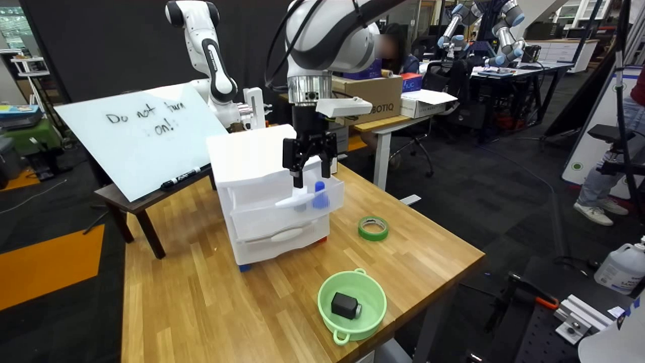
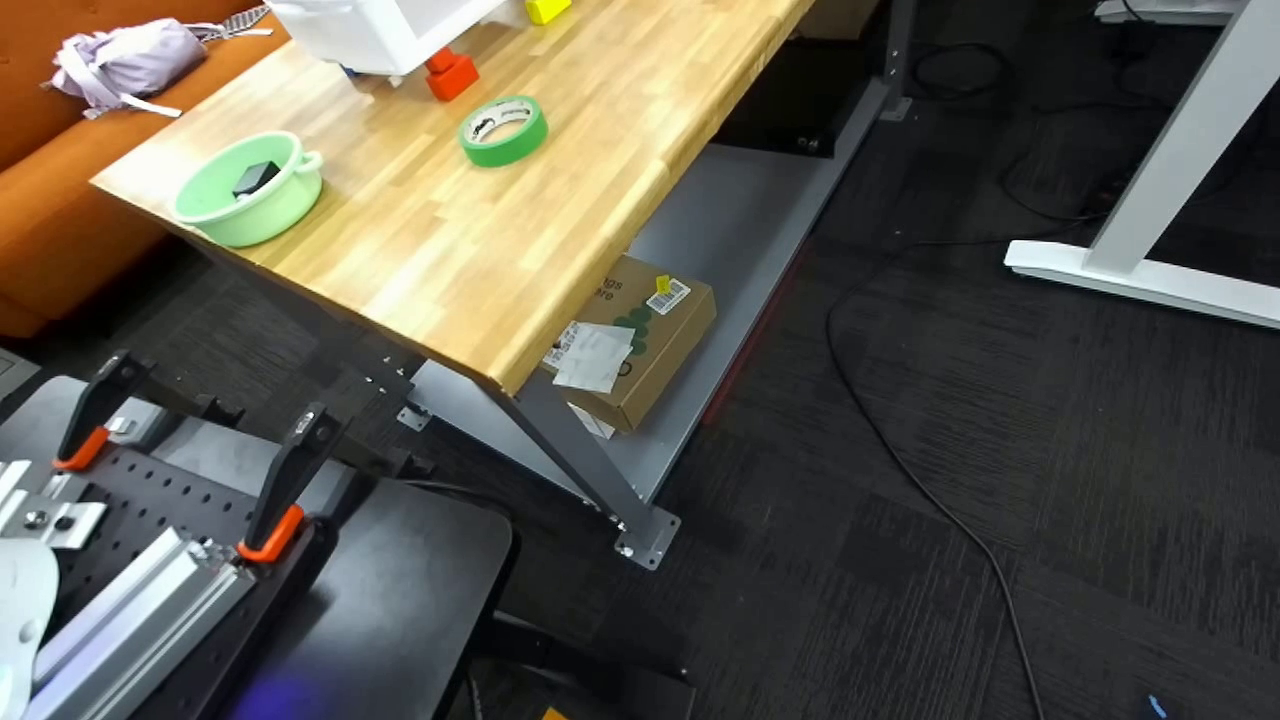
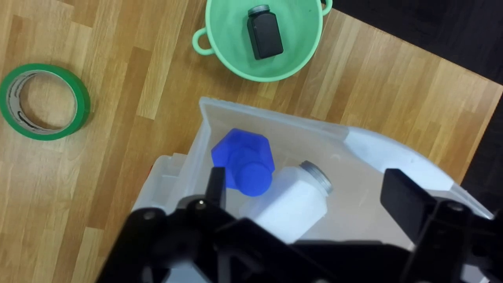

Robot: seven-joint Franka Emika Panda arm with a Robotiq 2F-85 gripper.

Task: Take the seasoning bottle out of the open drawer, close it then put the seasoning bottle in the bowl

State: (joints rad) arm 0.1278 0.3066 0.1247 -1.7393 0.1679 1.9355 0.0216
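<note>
White seasoning bottle (image 3: 291, 204), ungripped in the open drawer (image 1: 257, 223) below the spread claw (image 1: 312, 176). Seemingly still due: lowering, closing, lifting, placing in the bowl (image 3: 300, 39) well apart from the claw.

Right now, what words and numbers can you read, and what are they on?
"Do not turn on!": whiteboard.
"OBOTIQ", start hidden: big cardboard box.
"UC", first letter unclear: blue box.
"ngs" and "ere", cut off: brown box under the table.
Too small or blurred: print on the white box, green tape, white jug, marker and the brown box's stickers.
No readable numbers.
</note>
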